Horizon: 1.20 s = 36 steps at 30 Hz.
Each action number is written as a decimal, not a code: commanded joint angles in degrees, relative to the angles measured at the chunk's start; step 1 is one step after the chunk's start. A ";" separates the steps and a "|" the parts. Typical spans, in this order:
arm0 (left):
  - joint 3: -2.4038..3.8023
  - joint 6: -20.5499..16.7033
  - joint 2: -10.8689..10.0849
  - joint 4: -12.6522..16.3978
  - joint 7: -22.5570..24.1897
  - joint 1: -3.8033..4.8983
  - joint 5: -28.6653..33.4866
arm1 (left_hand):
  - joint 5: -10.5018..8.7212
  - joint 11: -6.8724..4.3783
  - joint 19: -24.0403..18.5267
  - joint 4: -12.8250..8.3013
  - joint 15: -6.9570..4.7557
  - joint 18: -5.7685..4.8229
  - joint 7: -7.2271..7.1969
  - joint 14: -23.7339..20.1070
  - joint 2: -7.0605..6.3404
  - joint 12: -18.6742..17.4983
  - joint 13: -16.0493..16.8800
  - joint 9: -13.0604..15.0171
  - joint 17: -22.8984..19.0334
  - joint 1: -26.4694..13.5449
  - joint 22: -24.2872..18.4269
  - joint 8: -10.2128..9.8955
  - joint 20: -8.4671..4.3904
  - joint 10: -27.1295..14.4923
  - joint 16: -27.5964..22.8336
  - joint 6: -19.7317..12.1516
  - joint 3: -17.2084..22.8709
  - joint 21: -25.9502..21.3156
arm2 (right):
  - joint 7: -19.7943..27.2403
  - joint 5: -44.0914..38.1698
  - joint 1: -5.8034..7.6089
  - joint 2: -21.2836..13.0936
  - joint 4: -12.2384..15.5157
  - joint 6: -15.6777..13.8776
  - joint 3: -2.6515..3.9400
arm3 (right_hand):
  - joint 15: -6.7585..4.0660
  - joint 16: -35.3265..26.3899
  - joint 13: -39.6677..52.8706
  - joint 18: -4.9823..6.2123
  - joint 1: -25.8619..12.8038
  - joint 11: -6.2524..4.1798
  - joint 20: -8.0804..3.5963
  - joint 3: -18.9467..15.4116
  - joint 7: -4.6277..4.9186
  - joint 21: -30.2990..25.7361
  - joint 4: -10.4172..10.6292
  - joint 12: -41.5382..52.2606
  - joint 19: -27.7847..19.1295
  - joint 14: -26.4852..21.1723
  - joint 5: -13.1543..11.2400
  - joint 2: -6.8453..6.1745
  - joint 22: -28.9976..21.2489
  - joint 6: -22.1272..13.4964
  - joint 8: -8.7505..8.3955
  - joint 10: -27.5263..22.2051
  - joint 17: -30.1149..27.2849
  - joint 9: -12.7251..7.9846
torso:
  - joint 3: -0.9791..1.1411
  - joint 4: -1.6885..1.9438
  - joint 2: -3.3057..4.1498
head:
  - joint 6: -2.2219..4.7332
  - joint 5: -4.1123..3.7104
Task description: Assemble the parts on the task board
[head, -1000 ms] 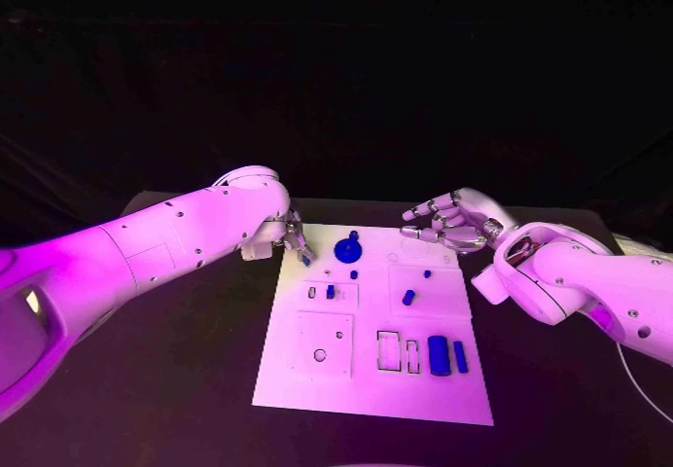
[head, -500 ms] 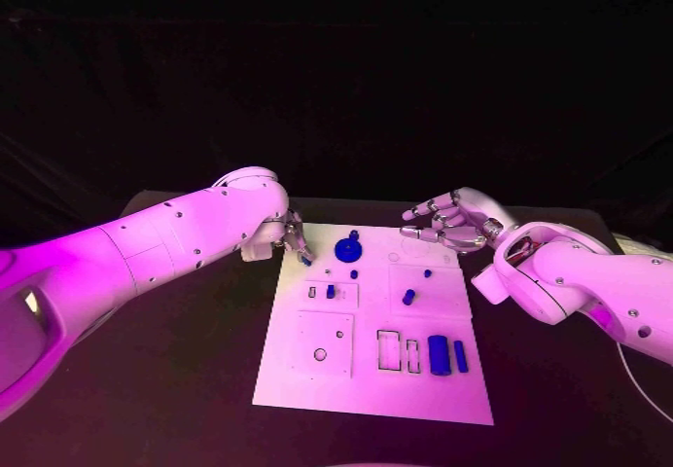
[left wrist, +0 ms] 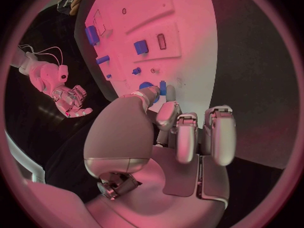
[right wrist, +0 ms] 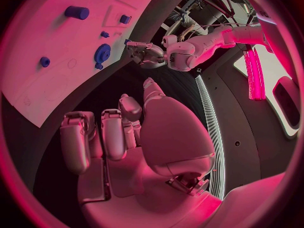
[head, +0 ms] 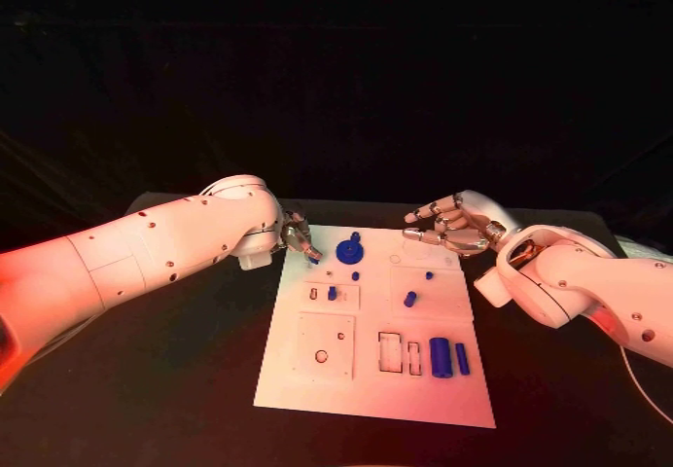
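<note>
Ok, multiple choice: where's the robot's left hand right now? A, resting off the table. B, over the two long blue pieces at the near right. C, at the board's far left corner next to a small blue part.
C: the left hand sits at the far left corner of the task board, its fingertips by a small blue part.

1. A black table (head: 183, 370) is carrying the things.
2. A white task board (head: 351, 389) is lying flat on its middle.
3. A thin cable (head: 638, 379) is trailing near its right edge.
</note>
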 commanded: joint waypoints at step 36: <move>-1.35 -11.79 -9.86 15.40 -0.12 -5.59 2.99 | 2.81 -0.11 4.01 -7.85 -0.26 -0.43 -0.68 5.94 -1.82 0.96 0.69 0.69 15.09 -1.69 12.20 0.79 -0.58 1.24 0.18 1.67 9.15 0.57 | 0.74 -0.44 -0.27 -0.12 0.06 -0.05 -0.03 | -0.05 -0.38 -0.18 0.54 0.03 -0.24 -0.02 -0.53 -0.07 -0.33 -0.15 0.09 -0.55 2.88 0.69 0.45 6.63 0.36 0.10 0.11 0.82 0.10 | 0.06 0.57 -0.43 | -0.73 0.56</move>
